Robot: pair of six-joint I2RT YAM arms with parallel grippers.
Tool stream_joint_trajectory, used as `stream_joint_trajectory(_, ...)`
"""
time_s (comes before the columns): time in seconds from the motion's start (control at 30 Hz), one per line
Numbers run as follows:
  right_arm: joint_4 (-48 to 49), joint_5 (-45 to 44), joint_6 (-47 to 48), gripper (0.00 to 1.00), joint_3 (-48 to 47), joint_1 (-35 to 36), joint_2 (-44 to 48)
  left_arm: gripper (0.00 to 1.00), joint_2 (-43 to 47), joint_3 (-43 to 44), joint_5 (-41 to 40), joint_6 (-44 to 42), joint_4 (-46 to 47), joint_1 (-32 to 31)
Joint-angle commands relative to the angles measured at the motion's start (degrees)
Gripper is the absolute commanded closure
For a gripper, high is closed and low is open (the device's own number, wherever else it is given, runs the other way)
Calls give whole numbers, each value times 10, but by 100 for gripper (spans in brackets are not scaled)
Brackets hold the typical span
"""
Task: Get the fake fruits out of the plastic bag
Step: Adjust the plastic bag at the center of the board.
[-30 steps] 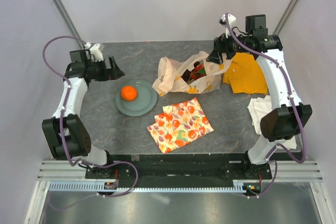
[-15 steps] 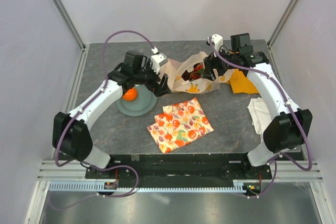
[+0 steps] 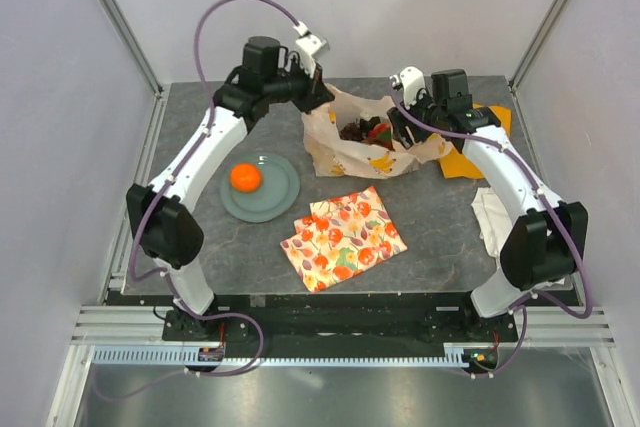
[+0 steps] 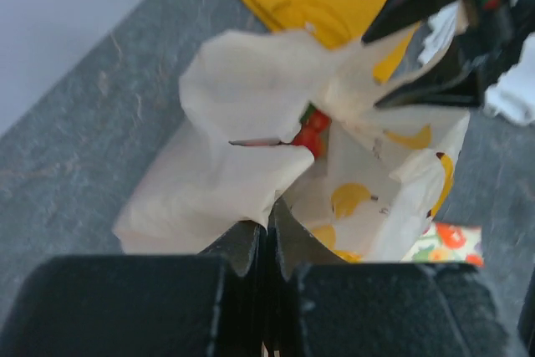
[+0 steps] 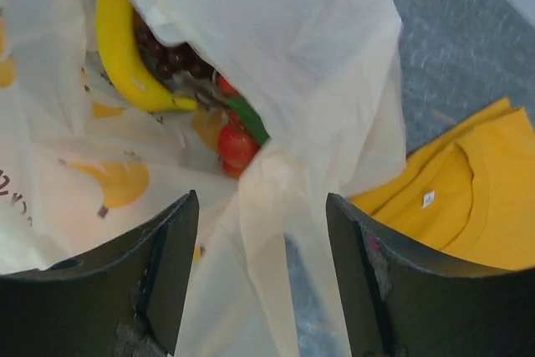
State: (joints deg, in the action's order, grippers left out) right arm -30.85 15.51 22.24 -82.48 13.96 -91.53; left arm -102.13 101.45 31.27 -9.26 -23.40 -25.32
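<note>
- Grey slate worktop (image 3: 200, 247): thin cream plastic bag (image 3: 365, 159) with yellow fruit prints sits near far edge, right of centre, mouth gaping between both arms.
- Left claw (image 4: 269, 225): pinched shut on bag's left rim film, likely to hold mouth up and open.
- Right claw (image 5: 261, 200): spread wide, jaws astride bag's right handle strip, gripping nothing; looks poised to reach in.
- Round grey-green plate (image 3: 286, 197), left of centre: carries glossy orange (image 3: 246, 177), so probable drop spot.
- Inside bag: yellow plastic banana (image 5: 117, 39), dark purple grape bunch (image 5: 163, 54), red glossy fruit (image 5: 236, 145). All yet to come out.
</note>
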Motion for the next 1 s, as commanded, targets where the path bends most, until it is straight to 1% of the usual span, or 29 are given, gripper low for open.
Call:
stream_joint_trajectory(0.0, 33, 64, 49, 30, 42, 36, 92, 98, 43, 37, 95, 134, 34, 11)
stream_joint_trajectory(0.03, 26, 63, 50, 29, 56, 46, 107, 98, 60, 17, 102, 167, 34, 14)
stream_joint_trajectory(0.07, 19, 67, 50, 29, 76, 59, 122, 99, 102, -39, 109, 181, 34, 14)
stream_joint_trajectory(0.1, 15, 80, 46, 29, 85, 63, 154, 99, 124, -72, 114, 202, 34, 14)
stream_joint_trajectory(0.13, 18, 87, 43, 29, 93, 67, 169, 98, 143, -138, 124, 209, 34, 13)
stream_joint_trajectory(0.17, 24, 90, 40, 29, 113, 79, 181, 98, 180, -171, 125, 213, 34, 13)
stream_joint_trajectory(0.2, 43, 90, 31, 29, 122, 86, 197, 98, 192, -201, 121, 219, 34, 13)
stream_joint_trajectory(0.23, 55, 89, 26, 29, 130, 96, 199, 98, 205, -249, 99, 223, 34, 14)
stream_joint_trajectory(0.3, 82, 80, 15, 31, 146, 124, 172, 98, 217, -279, 95, 235, 39, 18)
stream_joint_trajectory(0.33, 92, 59, 0, 32, 148, 135, 159, 98, 217, -293, 96, 238, 48, 20)
stream_joint_trajectory(0.4, 134, 41, -16, 35, 164, 154, 127, 98, 214, -296, 95, 249, 56, 23)
stream_joint_trajectory(0.43, 141, 1, -18, 37, 171, 169, 116, 98, 211, -292, 94, 252, 62, 26)
stream_joint_trajectory(0.5, 150, -67, -16, 38, 180, 191, 85, 98, 210, -288, 93, 268, 66, 32)
stream_joint_trajectory(0.57, 142, -86, -21, 39, 195, 201, 74, 98, 213, -288, 91, 286, 80, 53)
stream_joint_trajectory(0.63, 108, -78, -19, 42, 215, 211, 78, 98, 221, -291, 91, 307, 87, 79)
stream_joint_trajectory(0.67, 75, -31, -12, 44, 221, 212, 94, 98, 224, -292, 91, 312, 92, 88)
stream_joint_trajectory(0.7, 53, 1, -5, 49, 226, 213, 104, 99, 228, -294, 90, 319, 92, 97)
stream_joint_trajectory(0.77, 9, 69, 18, 50, 241, 217, 135, 99, 234, -299, 99, 323, 93, 120)
stream_joint_trajectory(0.8, -36, 86, 27, 51, 244, 218, 141, 98, 236, -301, 104, 324, 93, 126)
stream_joint_trajectory(0.87, -85, 95, 40, 54, 239, 218, 151, 99, 243, -309, 118, 323, 92, 137)
stream_joint_trajectory(0.97, -98, 85, 62, 54, 197, 217, 150, 99, 257, -324, 140, 323, 71, 139)
